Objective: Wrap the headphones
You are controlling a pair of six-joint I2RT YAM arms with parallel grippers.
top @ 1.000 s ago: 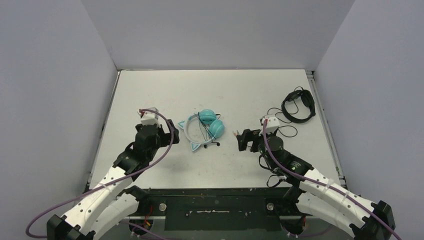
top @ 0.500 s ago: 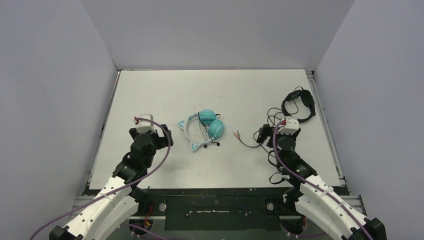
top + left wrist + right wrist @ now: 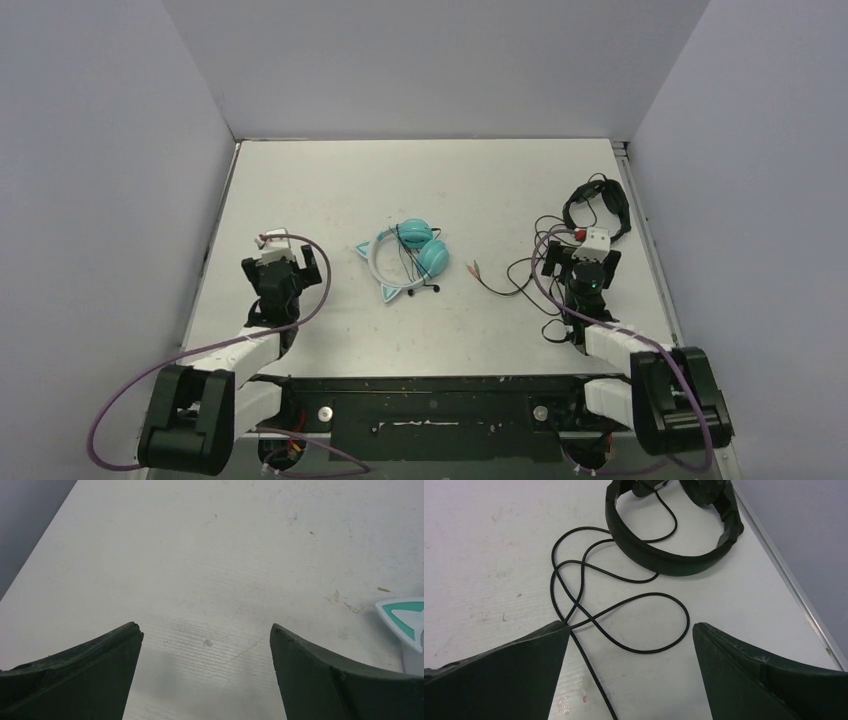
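The teal headphones lie in the middle of the table, ear cups together at the right, pale cat-ear headband at the left, thin black cable draped across them. My left gripper is open and empty, to their left and apart from them. In the left wrist view, my left gripper is over bare table, with one cat-ear point at the right edge. My right gripper is open and empty, far right of the teal headphones. In the right wrist view, my right gripper is over a black cable loop.
All-black headphones lie at the far right near the table edge, also in the right wrist view. Their loose black cable loops toward my right gripper, its plug end pointing at the teal headphones. Grey walls enclose three sides.
Both arms have moved apart. My right gripper swung right, away from the teal headphones, to over the black cable. My left gripper moved left.
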